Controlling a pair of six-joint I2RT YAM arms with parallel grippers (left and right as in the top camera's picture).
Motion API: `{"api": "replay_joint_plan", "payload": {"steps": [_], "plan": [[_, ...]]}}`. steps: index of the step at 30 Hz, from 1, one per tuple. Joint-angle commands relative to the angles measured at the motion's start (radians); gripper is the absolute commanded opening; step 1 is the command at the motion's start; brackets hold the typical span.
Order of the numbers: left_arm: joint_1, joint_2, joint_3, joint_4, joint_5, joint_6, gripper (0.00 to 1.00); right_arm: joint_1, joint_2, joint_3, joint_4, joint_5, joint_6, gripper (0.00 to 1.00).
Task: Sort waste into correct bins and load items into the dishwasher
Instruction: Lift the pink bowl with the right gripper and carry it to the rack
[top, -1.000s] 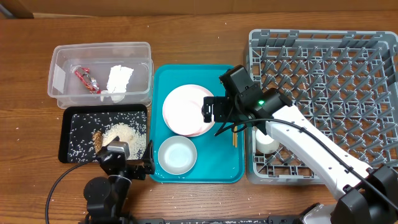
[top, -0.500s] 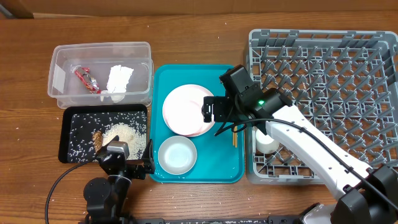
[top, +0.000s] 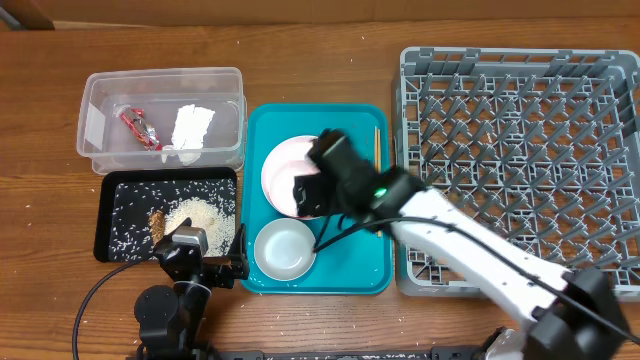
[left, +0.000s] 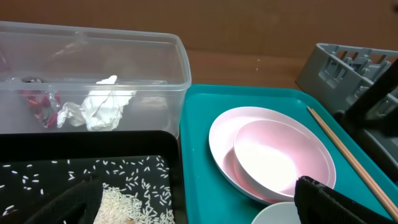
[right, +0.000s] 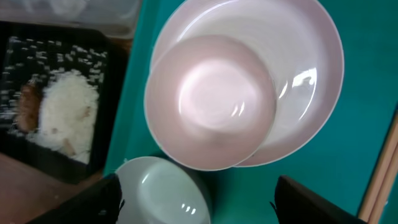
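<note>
The pale pink plate (top: 283, 165) lies on a teal tray with a pink-white bowl (right: 211, 102) stacked in it. A second whitish bowl (top: 285, 248) sits in front of it. The chopsticks (top: 377, 150) lie along the tray's right side. My right gripper (top: 308, 192) hovers open and empty over the plate's front edge and shows in its wrist view (right: 202, 205). My left gripper (top: 197, 258) is open and empty at the front of the black tray (top: 112, 200), which holds rice (top: 195, 215) and a brown scrap (top: 157, 222). The clear tub (top: 100, 105) holds the tissue (top: 192, 127) and wrapper (top: 137, 127). The cup is hidden.
The grey dish rack (top: 530, 140) fills the right side, and my right arm crosses its front left corner. The teal tray (top: 350, 260) sits between the bins and the rack. Bare wooden table lies behind the tub and the tray.
My right arm has swung left from the tray's right side to above the plate and bowls. The chopsticks now show more. The left arm has not moved.
</note>
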Motion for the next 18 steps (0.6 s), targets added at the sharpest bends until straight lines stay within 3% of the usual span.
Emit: {"api": "replay_joint_plan", "payload": {"steps": [1, 9, 13, 18], "plan": [[-0.007, -0.011, -0.007, 0.004, 0.008, 0.018, 1.0, -0.004, 0.083, 0.004, 0.025, 0.193, 0.046, 0.79], [-0.007, -0.011, -0.007, 0.004, 0.008, 0.018, 1.0, -0.09, 0.219, 0.004, 0.122, 0.061, 0.046, 0.67], [-0.007, -0.011, -0.007, 0.004, 0.008, 0.018, 1.0, -0.122, 0.241, 0.004, 0.159, -0.035, 0.046, 0.45], [-0.007, -0.011, -0.007, 0.004, 0.008, 0.018, 1.0, -0.123, 0.285, 0.004, 0.168, -0.066, 0.046, 0.33]]}}
